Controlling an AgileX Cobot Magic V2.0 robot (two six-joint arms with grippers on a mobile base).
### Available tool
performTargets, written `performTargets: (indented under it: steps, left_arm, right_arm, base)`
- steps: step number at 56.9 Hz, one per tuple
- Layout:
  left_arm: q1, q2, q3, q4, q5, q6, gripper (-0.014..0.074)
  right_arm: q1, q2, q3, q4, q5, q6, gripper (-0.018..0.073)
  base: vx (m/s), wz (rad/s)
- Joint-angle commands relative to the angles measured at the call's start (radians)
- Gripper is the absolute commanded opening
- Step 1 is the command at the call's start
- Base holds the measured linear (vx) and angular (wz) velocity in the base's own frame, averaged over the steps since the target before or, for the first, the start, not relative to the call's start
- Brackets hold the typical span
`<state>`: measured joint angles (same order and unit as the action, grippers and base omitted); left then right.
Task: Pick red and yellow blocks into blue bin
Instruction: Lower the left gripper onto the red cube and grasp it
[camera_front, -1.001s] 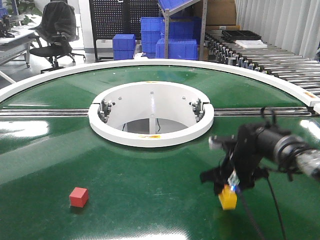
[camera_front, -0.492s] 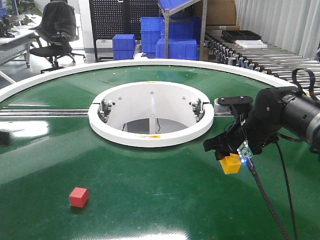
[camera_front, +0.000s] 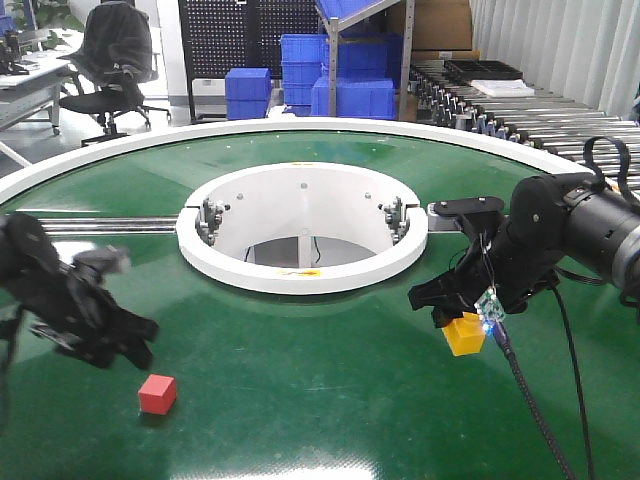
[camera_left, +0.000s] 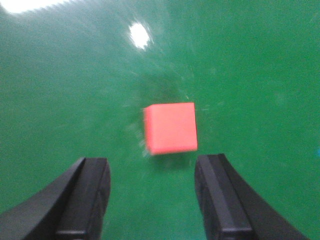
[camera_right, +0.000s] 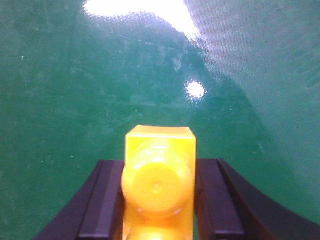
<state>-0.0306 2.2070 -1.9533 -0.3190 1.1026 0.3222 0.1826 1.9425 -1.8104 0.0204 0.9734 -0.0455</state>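
The right gripper (camera_front: 462, 318) is clamped on the yellow brick (camera_front: 465, 333), its flat black fingers (camera_right: 107, 200) pressed against the brick's smooth plastic sides. The wrist view looks straight onto one round stud (a second peeks in at the bottom edge). The brick hangs above the glossy green turntable (camera_front: 300, 400), to the right of the white central ring (camera_front: 300, 272). The red cube (camera_left: 170, 127), plain and square-edged, sits on the green surface at front left. The left gripper (camera_left: 152, 200), blurred in the front view, hovers just behind the cube with its jaws spread wide, the cube ahead of the gap and untouched.
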Motion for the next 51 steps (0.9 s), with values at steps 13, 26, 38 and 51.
performTargets:
  steps: [13, 26, 38, 51]
  left_arm:
    - [-0.098, 0.005, -0.096, 0.148, -0.065, 0.008, 0.0501]
    - [-0.114, 0.005, -0.119, 0.226, -0.052, -0.037, 0.0556]
    - [-0.115, 0.008, -0.119, 0.227, -0.049, -0.076, 0.0597]
    - [-0.116, 0.018, -0.119, 0.227, -0.052, -0.114, 0.0593]
  right_arm:
    - [-0.006, -0.061, -0.032, -0.02, -0.049, -0.01, -0.001]
    - [-0.006, -0.061, -0.032, -0.01, -0.053, -0.01, -0.001]
    - [-0.006, -0.061, -0.032, -0.01, -0.052, -0.01, -0.001]
    - [-0.006, -0.061, -0.032, -0.009, -0.052, -0.01, -0.001]
  base:
    - [0.0, 0.0]
    - [0.0, 0.0]
    - [0.0, 0.0]
    - [0.0, 0.0]
